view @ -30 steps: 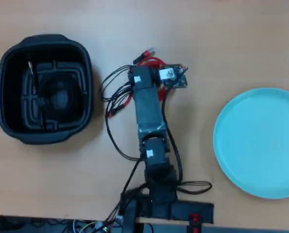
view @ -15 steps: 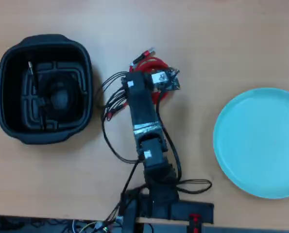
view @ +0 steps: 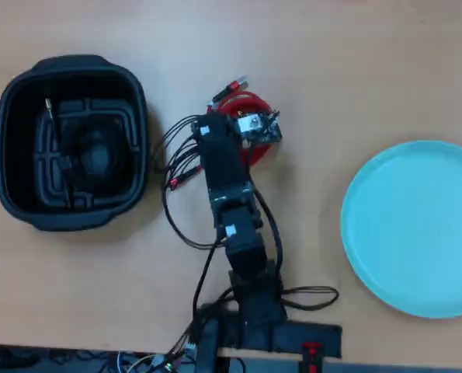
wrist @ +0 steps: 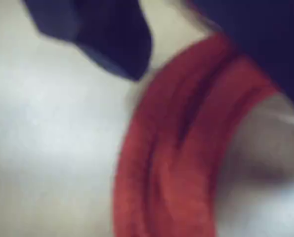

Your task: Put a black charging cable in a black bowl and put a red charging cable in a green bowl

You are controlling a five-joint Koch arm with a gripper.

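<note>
The red charging cable (wrist: 176, 163) fills the wrist view as a blurred coil on the pale table. In the overhead view it (view: 242, 101) lies at the table's middle, half covered by the arm's head. My gripper (wrist: 211, 74) is down over it. One dark finger (wrist: 112, 44) stands left of the coil with a gap, the other (wrist: 270, 44) at its right, so the jaws are open around the cord. The black bowl (view: 130, 93) stands at left; a thin black cord with a metal tip (view: 48, 105) lies inside. The green bowl (view: 417, 225) is at right, with nothing in it.
The arm's own thin black wires (view: 176, 163) loop out to the left of the arm between it and the black bowl. The arm's base (view: 262, 326) sits at the bottom edge of the wooden table.
</note>
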